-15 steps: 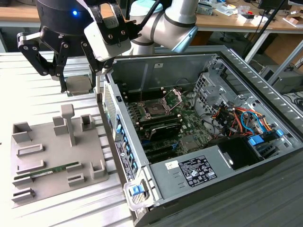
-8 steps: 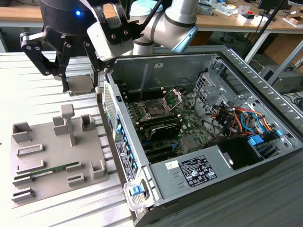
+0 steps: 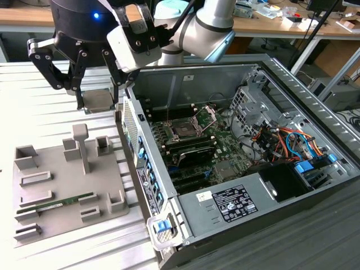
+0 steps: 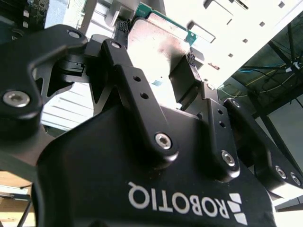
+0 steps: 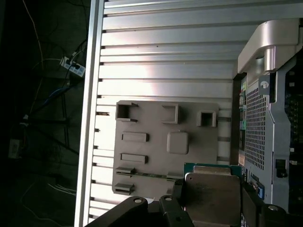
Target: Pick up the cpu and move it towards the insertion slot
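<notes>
The ribbed metal table (image 3: 34, 112) is carrying the open computer case (image 3: 185, 76), which is lying with its interior facing up. The robot arm (image 3: 208, 25) is reaching in over the far rim of the case. It is extending outward past the case's perforated end wall, so the wrist is pointing down outside the case.

A grey fixture plate (image 3: 62, 169) is lying on the table just beside that end wall, outside the case. In the first wrist view the plate (image 5: 151, 123) is showing from above, with the end wall of the case (image 5: 258, 127) alongside it.

The gripper (image 3: 98, 104) is hanging outside the case, near the far corner of the end wall and raised above the table. Its black fingers (image 4: 135, 90) are clamping the cpu (image 4: 154, 45) by two opposite edges.

The insertion slot (image 3: 184, 130) is sitting inside the case on the motherboard, with its metal bracket (image 3: 207, 115) standing hinged open.

The cpu (image 3: 97, 99) is hanging flat between the fingertips, lid side facing the wrist, well apart from the slot and with the case's end wall between the two. In the first wrist view the cpu (image 5: 213, 196) is overlapping the plate edge nearest the case.

A thin green memory stick (image 3: 64, 201) is lying on the plate, farther from the case than the cpu.
</notes>
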Robot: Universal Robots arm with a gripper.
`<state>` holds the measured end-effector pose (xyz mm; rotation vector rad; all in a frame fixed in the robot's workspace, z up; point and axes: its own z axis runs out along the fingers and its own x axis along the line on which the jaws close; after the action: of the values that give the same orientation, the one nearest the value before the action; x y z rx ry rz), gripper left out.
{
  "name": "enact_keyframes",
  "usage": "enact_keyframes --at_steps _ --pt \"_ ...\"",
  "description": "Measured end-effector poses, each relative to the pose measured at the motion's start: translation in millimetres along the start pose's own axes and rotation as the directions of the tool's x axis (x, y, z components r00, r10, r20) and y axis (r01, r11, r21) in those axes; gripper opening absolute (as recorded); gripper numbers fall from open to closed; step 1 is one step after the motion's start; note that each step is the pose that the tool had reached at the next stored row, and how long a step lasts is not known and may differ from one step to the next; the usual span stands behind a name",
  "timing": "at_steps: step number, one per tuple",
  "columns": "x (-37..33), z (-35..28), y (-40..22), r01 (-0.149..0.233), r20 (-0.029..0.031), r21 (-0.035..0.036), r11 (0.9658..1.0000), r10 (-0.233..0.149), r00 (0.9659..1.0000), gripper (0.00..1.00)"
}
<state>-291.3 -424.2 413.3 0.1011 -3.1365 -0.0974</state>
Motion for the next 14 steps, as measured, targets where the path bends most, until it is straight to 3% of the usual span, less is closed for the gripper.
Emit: enact_keyframes --at_steps 14 --pt "-5.7 0.0 -0.4 0.0 0.0 0.0 1.0 0.0 1.0 0.55"
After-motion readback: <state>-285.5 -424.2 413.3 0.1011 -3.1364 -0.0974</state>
